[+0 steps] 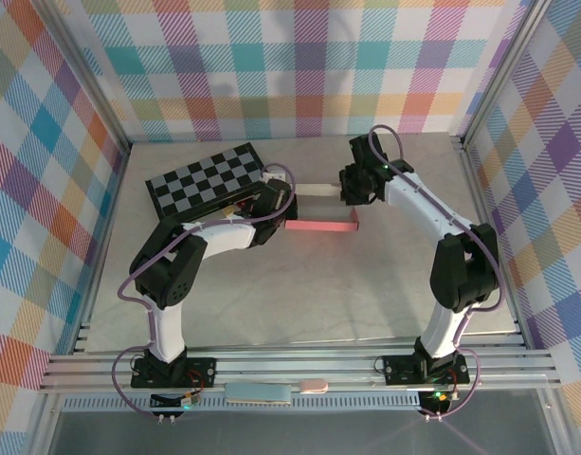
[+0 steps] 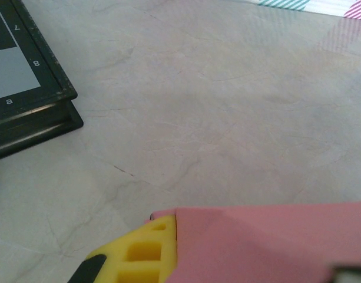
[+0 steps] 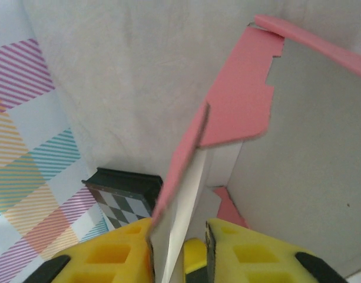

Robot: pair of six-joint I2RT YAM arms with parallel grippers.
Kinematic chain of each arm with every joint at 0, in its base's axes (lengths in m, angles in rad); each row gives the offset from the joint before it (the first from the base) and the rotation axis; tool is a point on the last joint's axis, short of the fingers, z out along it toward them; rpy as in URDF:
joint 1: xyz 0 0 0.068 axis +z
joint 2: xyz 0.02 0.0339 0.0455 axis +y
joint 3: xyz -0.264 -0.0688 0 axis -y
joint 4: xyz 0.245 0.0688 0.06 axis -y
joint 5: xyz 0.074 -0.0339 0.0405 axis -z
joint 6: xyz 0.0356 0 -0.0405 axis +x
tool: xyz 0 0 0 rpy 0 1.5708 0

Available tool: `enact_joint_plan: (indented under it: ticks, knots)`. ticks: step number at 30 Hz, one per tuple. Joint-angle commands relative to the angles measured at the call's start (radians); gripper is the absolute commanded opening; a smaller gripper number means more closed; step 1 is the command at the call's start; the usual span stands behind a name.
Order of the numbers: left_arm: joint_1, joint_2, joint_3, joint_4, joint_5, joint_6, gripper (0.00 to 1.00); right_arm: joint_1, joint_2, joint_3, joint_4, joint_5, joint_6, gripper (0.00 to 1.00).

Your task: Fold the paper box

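Right pincer ajar astride paper box flap; left pincer, elbow bent, tight on its edge.

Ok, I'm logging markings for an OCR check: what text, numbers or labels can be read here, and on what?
"7": on the chessboard, black border beside the squares.
"8": same border, nearer the corner.
"a": border along the adjoining side.
Pink paper box: no print visible.
Top external view: board markings too small to read.
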State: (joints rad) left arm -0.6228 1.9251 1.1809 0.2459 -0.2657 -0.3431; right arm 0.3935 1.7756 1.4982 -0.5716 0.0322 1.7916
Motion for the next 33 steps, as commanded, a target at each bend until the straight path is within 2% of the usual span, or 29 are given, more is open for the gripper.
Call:
enact_joint_plan:
  ticks: [1, 10, 15, 21, 23, 28, 29, 33]
  knots:
    - [-0.021, 0.010, -0.017, -0.105, -0.001, 0.002, 0.00, -0.001, -0.033, -0.052, -0.018, -0.039, -0.005, 0.24]
    - [-0.028, -0.005, -0.019, -0.132, -0.003, -0.039, 0.02, -0.002, -0.091, -0.162, 0.005, -0.047, -0.010, 0.15]
    - [-0.034, -0.060, -0.036, -0.167, -0.001, -0.092, 0.16, -0.002, -0.096, -0.189, 0.021, -0.051, -0.025, 0.12]
    - [-0.038, -0.180, -0.091, -0.201, 0.045, -0.212, 0.42, -0.001, -0.106, -0.211, 0.030, -0.051, -0.057, 0.09]
    - [-0.046, -0.224, -0.115, -0.221, 0.068, -0.255, 0.47, -0.001, -0.110, -0.223, 0.037, -0.053, -0.066, 0.09]
    - [-0.058, -0.355, -0.174, -0.283, 0.120, -0.372, 0.50, 0.000, -0.126, -0.253, 0.042, -0.059, -0.079, 0.09]
    - [-0.058, -0.385, -0.179, -0.302, 0.127, -0.402, 0.58, 0.000, -0.130, -0.264, 0.048, -0.059, -0.079, 0.09]
    - [-0.044, -0.436, -0.104, -0.444, 0.134, -0.461, 0.67, -0.001, -0.138, -0.288, 0.062, -0.064, -0.085, 0.09]
